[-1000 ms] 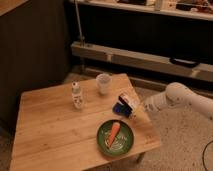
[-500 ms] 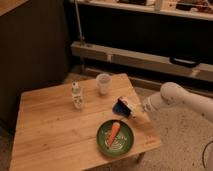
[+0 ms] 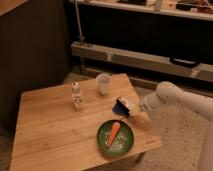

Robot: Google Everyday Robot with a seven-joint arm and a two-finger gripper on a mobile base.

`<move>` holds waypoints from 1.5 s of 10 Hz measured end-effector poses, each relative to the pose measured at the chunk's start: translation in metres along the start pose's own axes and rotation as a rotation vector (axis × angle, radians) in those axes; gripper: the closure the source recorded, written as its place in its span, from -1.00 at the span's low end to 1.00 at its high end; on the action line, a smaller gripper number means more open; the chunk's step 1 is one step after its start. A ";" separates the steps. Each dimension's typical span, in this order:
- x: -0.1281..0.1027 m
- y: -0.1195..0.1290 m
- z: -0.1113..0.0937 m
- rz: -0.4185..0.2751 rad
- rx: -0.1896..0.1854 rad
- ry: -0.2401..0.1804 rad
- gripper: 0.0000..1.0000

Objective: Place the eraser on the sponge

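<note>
The sponge (image 3: 118,108) is a small dark-blue pad lying on the wooden table (image 3: 50,135) near its right edge, just above the green plate. The eraser (image 3: 125,102), a small whitish block with a reddish patch, sits at the sponge's upper right edge, over or on it; I cannot tell whether they touch. My gripper (image 3: 132,106) reaches in from the right on a white arm, its tip right at the eraser. The gripper hides the sponge's right side.
A green round plate (image 3: 125,146) with a carrot (image 3: 114,133) lies close in front of the sponge. A white cup (image 3: 103,83) stands behind it. A white labelled bottle (image 3: 76,95) stands mid-table. The table's right edge runs under my arm.
The arm and gripper have shifted slightly left with the eraser, closer over the sponge. In the last half second they have kept moving, left and down.
</note>
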 end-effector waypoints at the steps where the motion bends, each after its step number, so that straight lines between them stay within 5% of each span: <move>1: -0.002 0.000 0.003 -0.002 -0.004 0.001 1.00; 6: -0.007 0.003 0.007 -0.040 -0.023 -0.002 0.97; 12: -0.010 0.008 0.014 -0.059 -0.038 0.013 -0.22; 15: -0.006 0.008 0.017 -0.050 -0.037 0.022 -0.60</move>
